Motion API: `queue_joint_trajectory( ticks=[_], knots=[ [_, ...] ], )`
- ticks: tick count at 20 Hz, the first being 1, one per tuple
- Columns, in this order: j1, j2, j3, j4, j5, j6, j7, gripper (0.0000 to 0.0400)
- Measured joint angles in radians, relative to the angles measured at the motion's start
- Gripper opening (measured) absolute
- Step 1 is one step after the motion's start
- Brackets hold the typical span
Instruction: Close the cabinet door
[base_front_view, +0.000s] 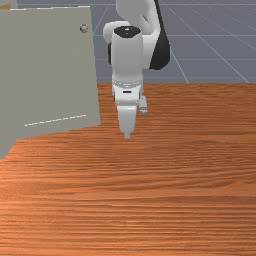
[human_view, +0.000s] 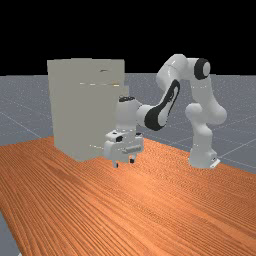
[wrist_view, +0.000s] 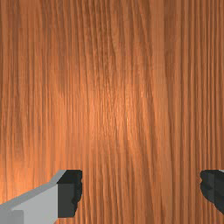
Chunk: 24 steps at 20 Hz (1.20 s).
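Observation:
In the far view the gripper (human_view: 124, 163) hangs fingers-down above the table, in front of the cabinet's right part. The wrist view shows the gripper (wrist_view: 141, 192) open, its fingers wide apart with bare wood beneath. A pale grey-beige door panel (base_front_view: 50, 75) stands upright at the front view's left, with a small round knob (base_front_view: 84, 28) near its upper right corner. My hand is just right of the panel's edge there, with a gap between them. The tall cabinet (human_view: 75, 105) is at the far view's left. How far the door is swung out I cannot tell.
The orange-brown table (base_front_view: 150, 200) spreads below and to the front view's right of the hand. The arm's base (human_view: 202, 159) stands at the far view's right. The cabinet's lower corner (base_front_view: 4, 146) is at the front view's left edge.

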Motion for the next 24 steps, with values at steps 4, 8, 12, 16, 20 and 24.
queue_joint_trajectory(
  ticks=[4, 8, 12, 16, 20, 24],
  knots=[
    [0.001, -0.002, -0.037, -0.027, -0.035, -0.024, 0.052, 0.0366],
    [0.052, -0.173, -0.162, -0.396, -0.088, 0.163, 0.61, 0.0087],
    [0.138, -0.199, -0.249, -0.453, -0.088, 0.152, 1.301, 0.0012],
    [0.159, -0.199, -0.266, -0.457, -0.086, 0.145, 1.455, 0.0002],
    [0.161, -0.218, -0.283, -0.51, -0.097, 0.146, 1.457, 0.0],
    [0.13, -0.234, -0.351, -0.554, -0.111, 0.149, 1.398, 0.0]
  ],
)
